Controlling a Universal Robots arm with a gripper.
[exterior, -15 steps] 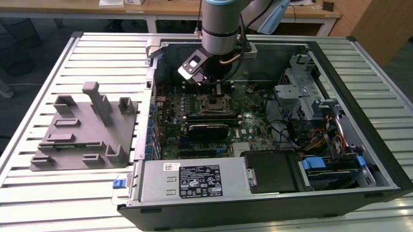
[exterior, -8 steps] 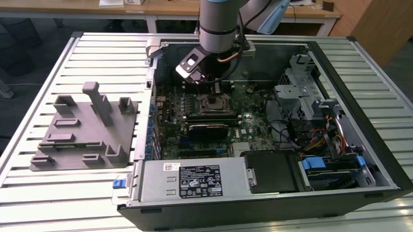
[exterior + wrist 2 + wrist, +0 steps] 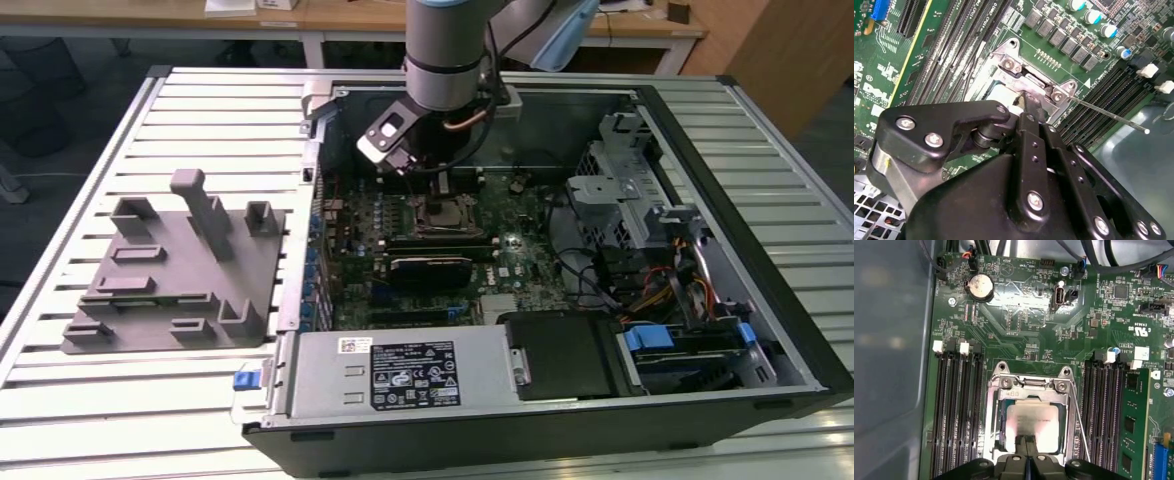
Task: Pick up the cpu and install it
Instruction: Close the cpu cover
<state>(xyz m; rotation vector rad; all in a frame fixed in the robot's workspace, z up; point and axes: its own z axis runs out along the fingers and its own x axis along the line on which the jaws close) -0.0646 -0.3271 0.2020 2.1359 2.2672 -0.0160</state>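
The cpu (image 3: 1034,416), a flat square chip with a pale silvery top, lies flat in the motherboard socket (image 3: 995,420) inside the socket's metal frame. In the second wrist view a pale strip of the cpu (image 3: 996,94) shows past the black fingers (image 3: 1030,131). My gripper (image 3: 1026,441) is shut, its tips pressed together over the near edge of the cpu's top. Whether they touch the plate I cannot tell. In the exterior view the gripper (image 3: 438,186) hangs just above the socket (image 3: 445,215) in the open computer case. The thin socket lever (image 3: 1109,116) stands out to one side.
Memory slots (image 3: 956,415) flank the socket on both sides. A grey plastic fixture (image 3: 174,270) with upright posts stands on the slatted table at the exterior view's left. Inside the case are a black block (image 3: 430,268), a power supply (image 3: 387,372) and a drive cage (image 3: 627,195).
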